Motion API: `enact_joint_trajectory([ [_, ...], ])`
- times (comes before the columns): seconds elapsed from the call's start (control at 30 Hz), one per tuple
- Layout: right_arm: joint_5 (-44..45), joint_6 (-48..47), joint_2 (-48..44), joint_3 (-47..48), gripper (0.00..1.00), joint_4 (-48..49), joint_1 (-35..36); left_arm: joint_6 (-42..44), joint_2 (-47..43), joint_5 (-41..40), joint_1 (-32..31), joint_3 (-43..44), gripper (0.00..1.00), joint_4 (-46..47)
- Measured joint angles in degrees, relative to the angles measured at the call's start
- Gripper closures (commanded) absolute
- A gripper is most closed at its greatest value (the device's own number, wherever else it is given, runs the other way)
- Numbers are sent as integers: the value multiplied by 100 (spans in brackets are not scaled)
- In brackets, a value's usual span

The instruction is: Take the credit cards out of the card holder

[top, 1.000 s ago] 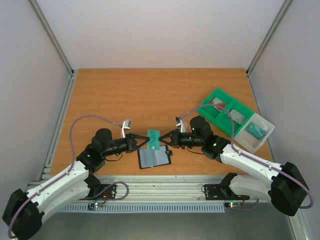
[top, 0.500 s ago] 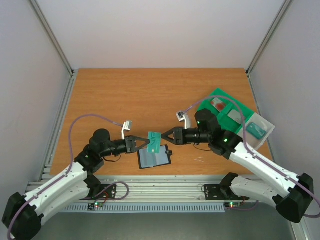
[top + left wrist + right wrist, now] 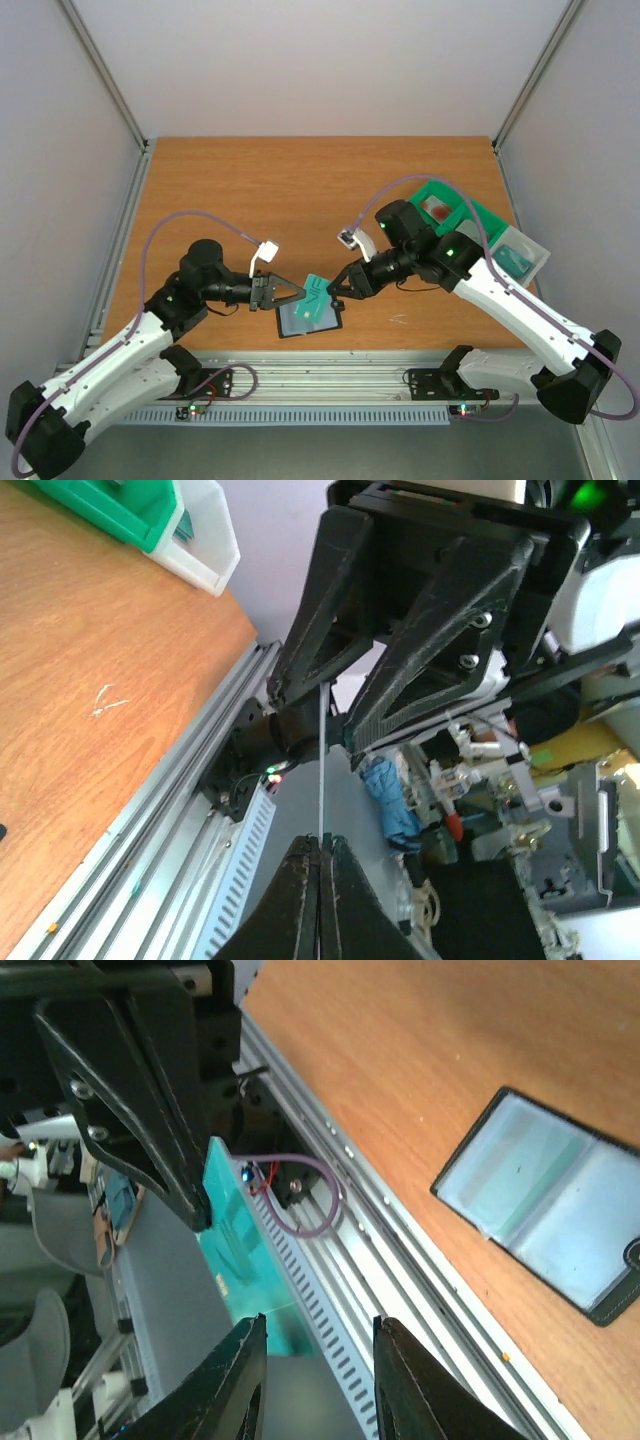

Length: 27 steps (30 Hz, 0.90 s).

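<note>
I see one worktop. At its right edge, in the upper right of the top view, stands one green tray with a red item in one compartment. The right arm covers part of the tray, so I cannot count its compartments. Touching it toward the lower right is one white bin holding a teal item.

One card holder lies open at lower centre, grey-blue inside up. I cannot tell whether its pockets hold cards.

Above its top edge, one teal card is pinched in my left fingers. My right fingers stand narrowly apart on either side of the card's far end, not clamped on it.
</note>
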Motion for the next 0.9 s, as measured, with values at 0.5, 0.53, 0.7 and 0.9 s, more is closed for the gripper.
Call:
enact_joint_trajectory([
  [0.5,-520,-332,153,-20,80,-313,0,562,146,323,0,190,100,-664],
  [0.53,-538,-326,153,-28,80,-313,0,560,155,332,0,190,100,-664],
  [0.7,-551,-313,153,-90,84,-269,-2,557,160,374,0,190,100,-667],
  [0.9,-553,-210,153,-157,89,-227,-20,549,157,431,0,190,99,-664],
])
